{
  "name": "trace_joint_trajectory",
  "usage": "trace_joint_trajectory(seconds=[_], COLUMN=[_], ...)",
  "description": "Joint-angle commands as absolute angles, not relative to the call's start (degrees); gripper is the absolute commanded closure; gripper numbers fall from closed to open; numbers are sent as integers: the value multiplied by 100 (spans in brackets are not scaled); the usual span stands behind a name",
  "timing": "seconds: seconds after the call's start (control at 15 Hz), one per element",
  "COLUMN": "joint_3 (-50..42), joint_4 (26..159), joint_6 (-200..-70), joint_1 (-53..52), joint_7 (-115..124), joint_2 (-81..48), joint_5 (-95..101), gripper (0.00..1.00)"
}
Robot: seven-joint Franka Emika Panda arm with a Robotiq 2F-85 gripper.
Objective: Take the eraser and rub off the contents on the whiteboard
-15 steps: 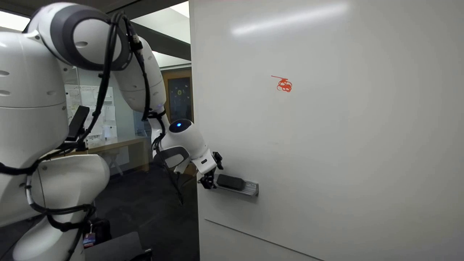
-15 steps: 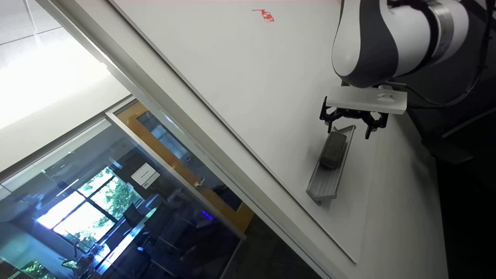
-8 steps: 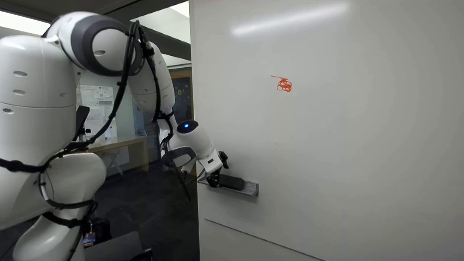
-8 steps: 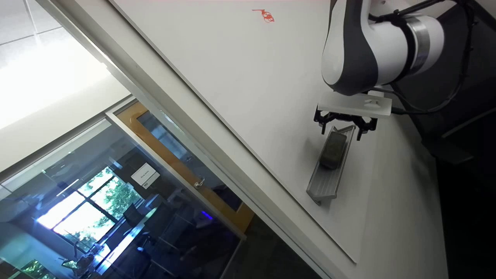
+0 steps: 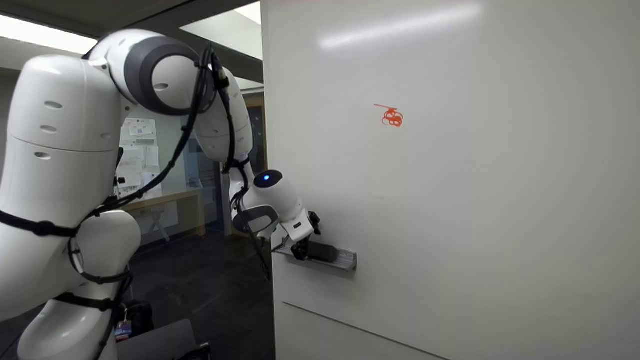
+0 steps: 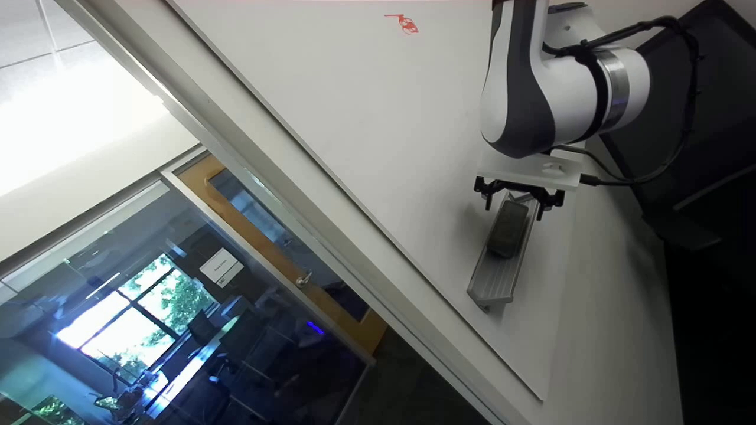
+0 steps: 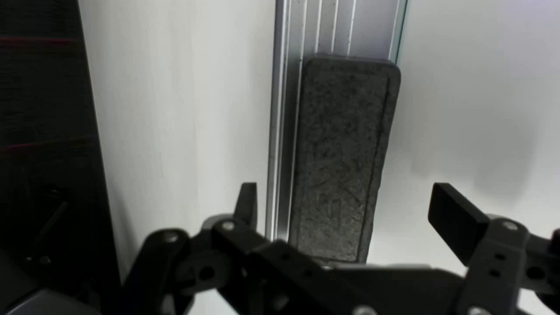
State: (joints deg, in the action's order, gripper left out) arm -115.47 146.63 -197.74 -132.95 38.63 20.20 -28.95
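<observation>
The eraser, a dark rectangular block (image 5: 324, 252), lies lengthwise on the grey tray ledge (image 6: 493, 283) of the large whiteboard (image 5: 475, 200). It also shows in the other views (image 6: 508, 231) (image 7: 341, 153). The contents, a small red scribble (image 5: 392, 118), are higher on the board and show in both exterior views (image 6: 407, 25). My gripper (image 7: 343, 188) is open and empty over one end of the eraser. In the wrist view one finger (image 7: 247, 203) stands left of the tray edge and the other right of the eraser. Both are apart from it; the eraser's near end is hidden behind the gripper.
The tray sticks out from the board near its side edge (image 5: 268, 150). Cables (image 5: 185, 135) hang along the arm. A desk (image 5: 175, 197) and a chair (image 5: 160, 342) stand beyond the board's edge. A wooden door (image 6: 277, 248) is in an exterior view.
My gripper has moved along the tray, closer to and over the eraser's end, staying open. In an exterior view the arm has shifted right and slightly down. The eraser and red scribble have not moved.
</observation>
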Motion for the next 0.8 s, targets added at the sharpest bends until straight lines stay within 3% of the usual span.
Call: trace_joint_trajectory(seconds=[0.0,0.33,0.73], joint_3=[-11977,-12327,-12521], joint_4=[14355,14136,14083], joint_6=[-19884,-19884,-19885], joint_1=[-13814,-14201,-14359], joint_7=[3965,3965,4009], joint_2=[2237,2369,2496], joint_5=[-2894,-2900,-2884], gripper=[0,0,21])
